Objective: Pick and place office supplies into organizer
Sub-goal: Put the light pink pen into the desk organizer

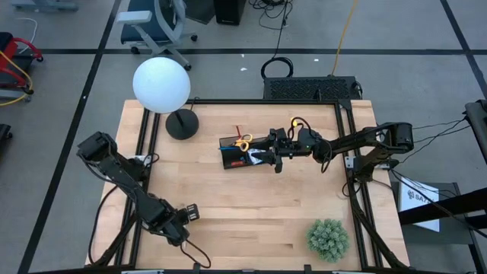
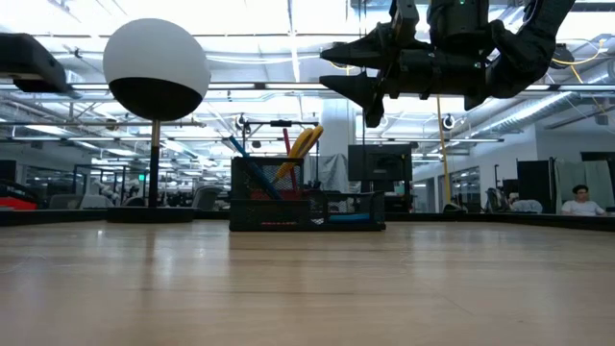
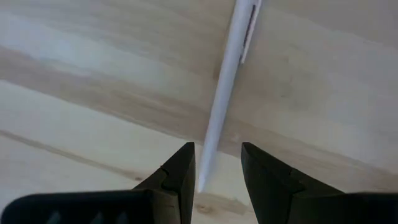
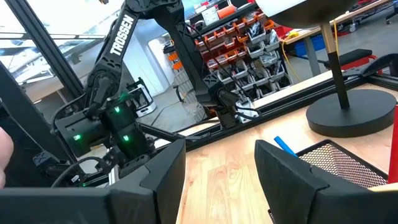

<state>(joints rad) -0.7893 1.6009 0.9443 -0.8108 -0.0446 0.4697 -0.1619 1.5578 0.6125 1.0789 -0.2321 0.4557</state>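
Note:
A white pen (image 3: pixel 227 81) lies flat on the wooden table near its front left. My left gripper (image 3: pixel 217 168) points down over the pen's near end, open, one finger on each side of it and apart from it. The black mesh organizer (image 1: pixel 247 151) stands at the table's middle with yellow-handled scissors (image 1: pixel 243 141), a red pen and a blue pen (image 4: pixel 285 145) upright in it. My right gripper (image 1: pixel 274 152) hangs level above the organizer's right part, open with nothing between its fingers, and shows high above the organizer (image 2: pixel 307 207) in the low view.
A lamp with a white globe (image 1: pixel 161 85) and a round black base (image 1: pixel 182 123) stands at the far left. A green spiky plant ball (image 1: pixel 328 239) sits at the front right. Bare wood lies between the organizer and the front edge.

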